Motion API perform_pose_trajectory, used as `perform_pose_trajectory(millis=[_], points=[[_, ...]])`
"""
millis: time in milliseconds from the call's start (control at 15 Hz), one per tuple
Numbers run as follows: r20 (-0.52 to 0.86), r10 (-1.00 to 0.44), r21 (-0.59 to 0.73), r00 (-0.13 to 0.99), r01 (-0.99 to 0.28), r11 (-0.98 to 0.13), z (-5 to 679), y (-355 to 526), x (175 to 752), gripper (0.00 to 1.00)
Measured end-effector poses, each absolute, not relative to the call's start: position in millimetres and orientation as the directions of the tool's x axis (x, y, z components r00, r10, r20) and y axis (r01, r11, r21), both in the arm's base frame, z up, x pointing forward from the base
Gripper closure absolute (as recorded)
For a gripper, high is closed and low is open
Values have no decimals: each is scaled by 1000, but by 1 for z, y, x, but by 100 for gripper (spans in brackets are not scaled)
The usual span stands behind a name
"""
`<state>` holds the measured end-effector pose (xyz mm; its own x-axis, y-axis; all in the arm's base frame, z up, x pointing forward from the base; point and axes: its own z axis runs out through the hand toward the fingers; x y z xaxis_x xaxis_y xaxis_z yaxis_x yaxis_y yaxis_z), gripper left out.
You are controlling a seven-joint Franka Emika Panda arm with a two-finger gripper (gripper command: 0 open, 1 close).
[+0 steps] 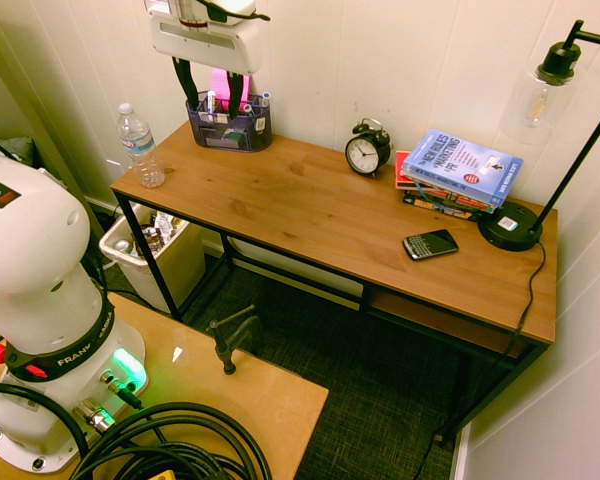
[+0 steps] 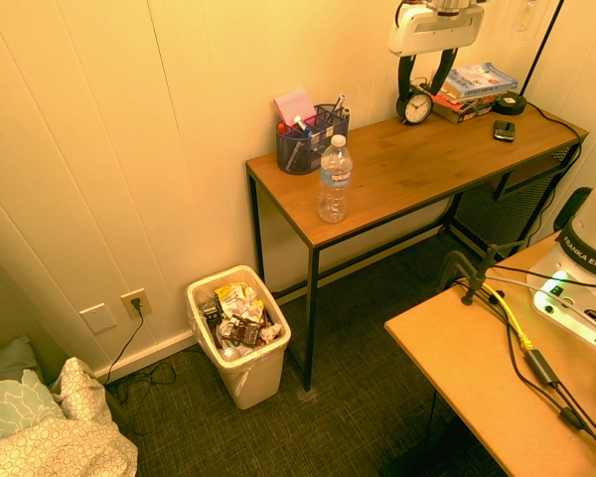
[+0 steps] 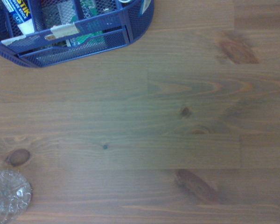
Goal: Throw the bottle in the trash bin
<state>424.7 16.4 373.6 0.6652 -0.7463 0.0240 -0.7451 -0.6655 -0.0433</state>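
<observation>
Wooden table [image 1: 320,205] by a white panelled wall, bottle [image 1: 140,146] upright near its corner.
I see my gripper [image 1: 209,102] high above the table beside the pen organizer [image 1: 230,124], fingers spread apart, empty; trash bin [image 2: 240,338] on the floor at the bottle's 7 o'clock.

Clear ribbed plastic water bottle [image 1: 140,146] with white cap and pale blue-white label: upright, capped, on the wooden counter [image 1: 310,205] at its end corner, near the front edge. Looks nearly empty; hard to tell. In the wrist view only its crinkled clear body [image 3: 8,196] shows at the frame edge.

Cream-white rectangular plastic trash bin [image 2: 263,371] with rim: upright on the floor just beside that counter end, below the bottle, against the wall. Open-topped, piled with wrappers and crumpled trash up to the rim.
</observation>
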Motion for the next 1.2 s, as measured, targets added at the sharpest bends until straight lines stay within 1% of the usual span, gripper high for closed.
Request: perform_pose_trajectory(millis=[333,667,933,1200], points=[[22,-745,-45,666,-744,-667,368,27,425,0],[32,-761,-94,648,-756,-648,342,76,442,0],[23,-720,-100,693,-715,-691,321,128,465,0],[13,-680,-84,733,-677,-732,312,180,468,0]])
